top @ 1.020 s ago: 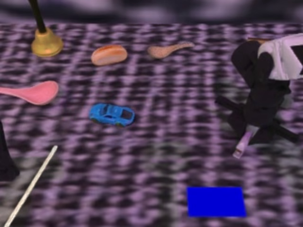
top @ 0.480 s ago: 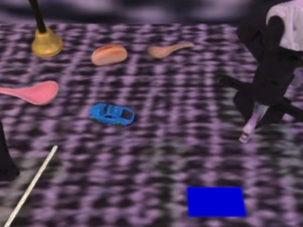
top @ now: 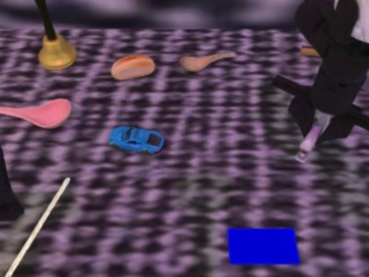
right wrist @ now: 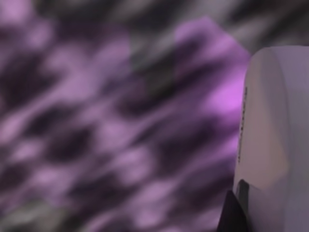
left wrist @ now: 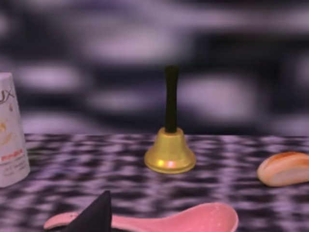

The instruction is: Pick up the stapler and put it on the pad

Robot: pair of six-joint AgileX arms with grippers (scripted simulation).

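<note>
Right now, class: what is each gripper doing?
Left gripper: parked at the table's left, fingers unreadable.
Right gripper: shut on the stapler.

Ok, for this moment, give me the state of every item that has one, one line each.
stapler: held off the table by the right gripper, hanging tilted.
pad: flat, bare, nothing on it.
left gripper: parked at the table's left edge.
bell: upright.
toy car: on its wheels.
pink spoon: lying flat.

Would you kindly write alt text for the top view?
The right gripper holds the slim lilac-pink stapler at the table's right, above the flat blue pad. A small blue toy car sits left of centre.
</note>
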